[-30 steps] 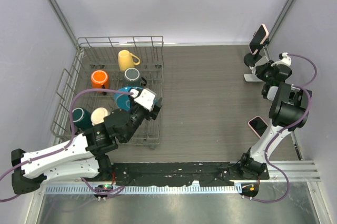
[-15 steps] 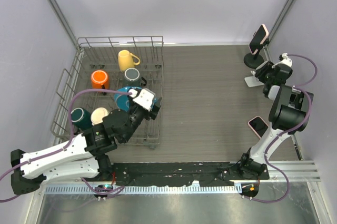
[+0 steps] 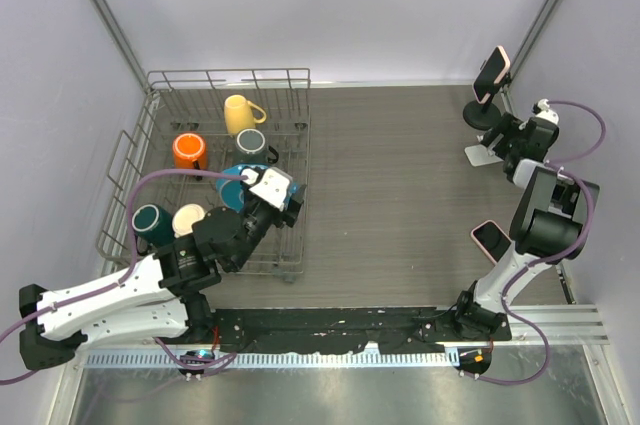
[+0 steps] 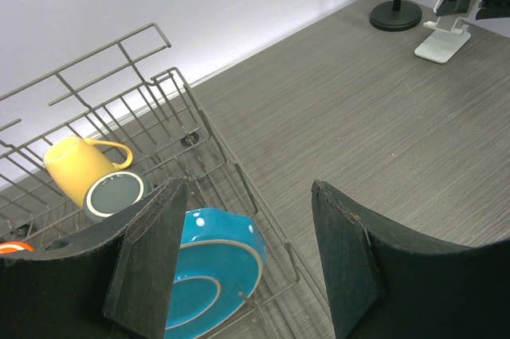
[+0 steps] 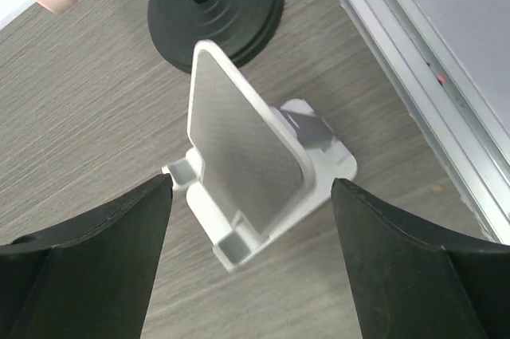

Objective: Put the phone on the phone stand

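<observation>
Dark worktop (image 3: 400, 205) walled in pale lilac on three sides

The worktop has a grey wood grain running left to right; a back wall (image 3: 330, 5), a left wall (image 3: 45, 145) and a right wall (image 3: 610, 55) rise from its edges; a slanting metal post (image 3: 105, 15) stands in the far left corner and a second post (image 3: 552, 5) in the far right; light pools where the back wall meets the surface; along the near edge run a black strip (image 3: 330, 323), a white ribbed strip (image 3: 330, 357) and a brushed steel sheet (image 3: 330, 395); an aluminium rail (image 5: 414, 60) borders the right side; the light is soft and even.
</observation>
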